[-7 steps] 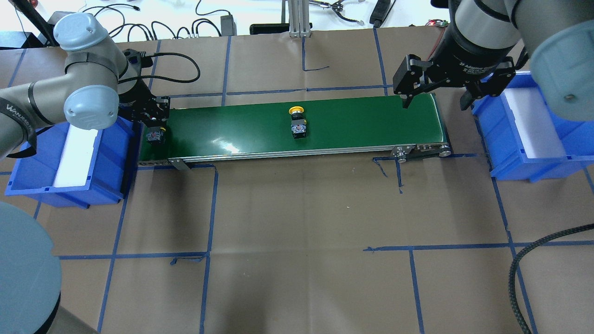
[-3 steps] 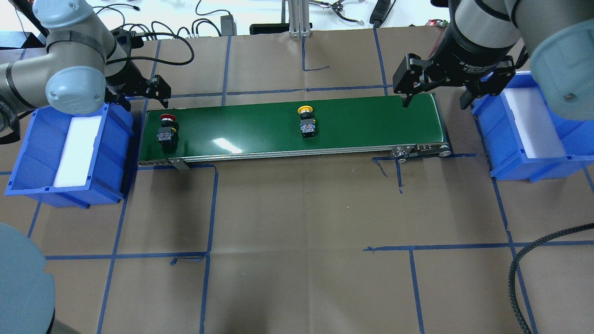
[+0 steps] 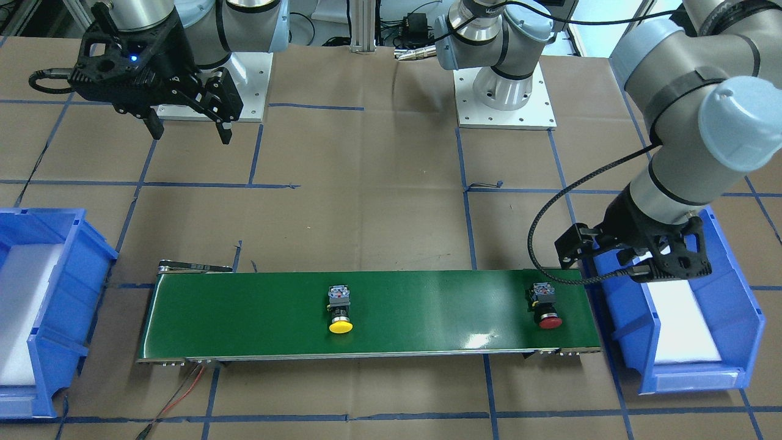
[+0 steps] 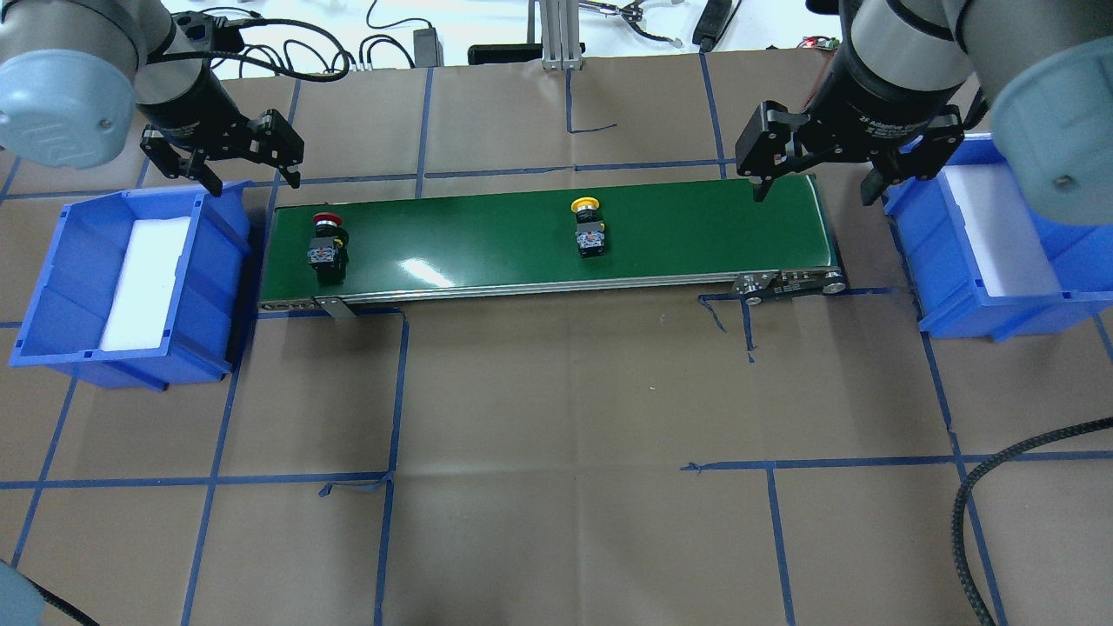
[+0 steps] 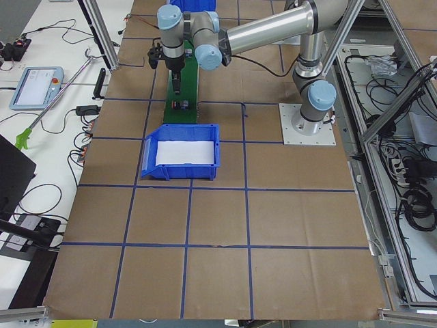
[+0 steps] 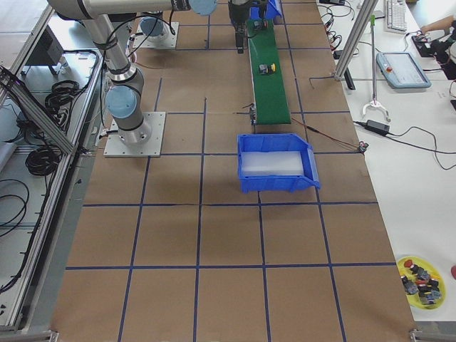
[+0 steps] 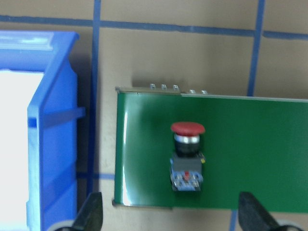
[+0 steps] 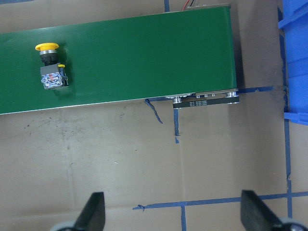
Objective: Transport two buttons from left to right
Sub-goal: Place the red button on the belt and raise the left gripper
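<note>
Here, white pads (image 4: 143, 283) (image 4: 1000, 235) in both blue bins (image 4: 209, 287) (image 4: 1000, 317), buttons (image 4: 325, 248) (image 4: 589, 230) on green belt (image 4: 478, 235)

Two buttons (image 4: 326, 249) (image 4: 590, 233) on one belt (image 4: 696, 226); two bins (image 4: 69, 278) (image 4: 930, 252)

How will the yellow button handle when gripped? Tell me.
The yellow button looks rigid, so it probably won't flex. Lying on its side on the belt, its square block should resist rolling, though the round cap may let it pivot if nudged. The smooth cap looks slippery; the block seems the safer grip.
</note>
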